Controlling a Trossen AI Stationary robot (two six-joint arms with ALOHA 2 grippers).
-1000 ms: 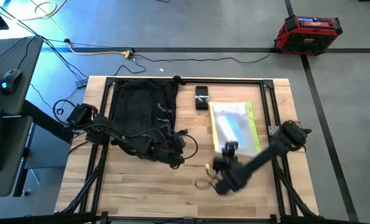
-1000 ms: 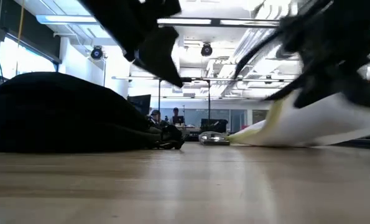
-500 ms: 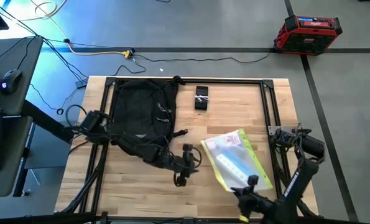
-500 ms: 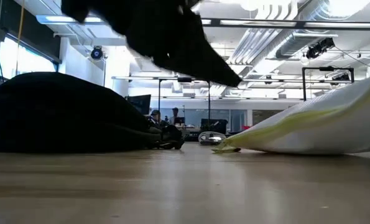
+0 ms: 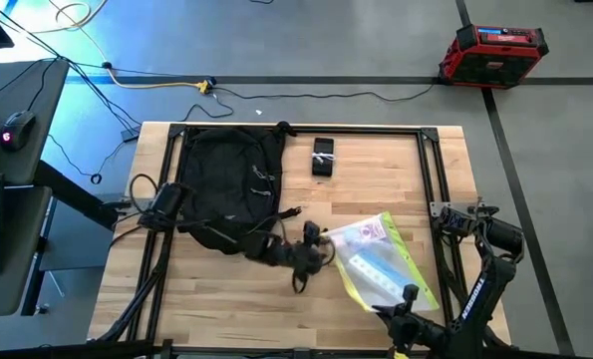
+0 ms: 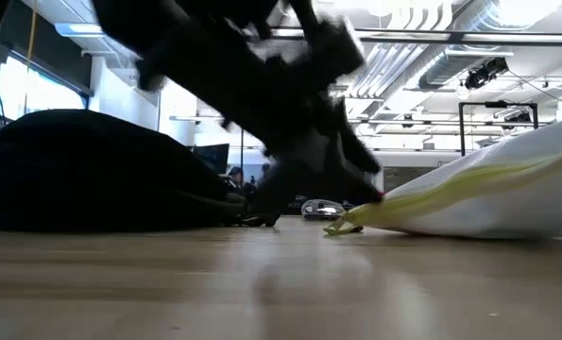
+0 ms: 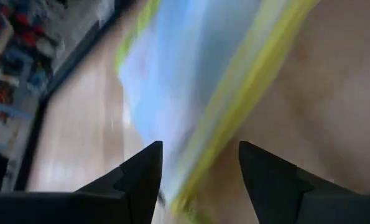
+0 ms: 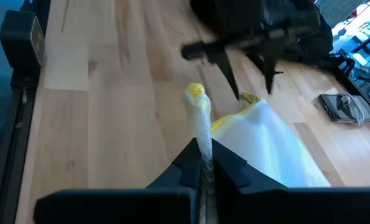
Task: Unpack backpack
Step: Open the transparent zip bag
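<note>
Right now the black backpack (image 5: 228,187) lies flat on the far left part of the wooden surface (image 5: 226,299), its rounded bulk showing as a dark mound in the low view (image 6: 82,170). Just beside it, toward the middle, sits a small dark phone-like thing (image 5: 323,157). Nearer the front and to the right lies a clear plastic pouch with a yellow-green edge (image 5: 381,261), something pale blue inside it. The left pincer (image 5: 314,249) reaches out across the surface from the backpack's lower edge to the pouch's near corner; its fingers (image 7: 138,177) stand apart, with the yellow edge of the pouch (image 7: 234,106) running between them, holding nothing as far as I can see. The right pincer (image 5: 401,311) is down at the front edge of the surface, closed tight on the opposite corner of the pouch (image 8: 200,118), the plastic bunched up between its fingers. A red case (image 5: 492,52) sits on the floor beyond the surface.
</note>
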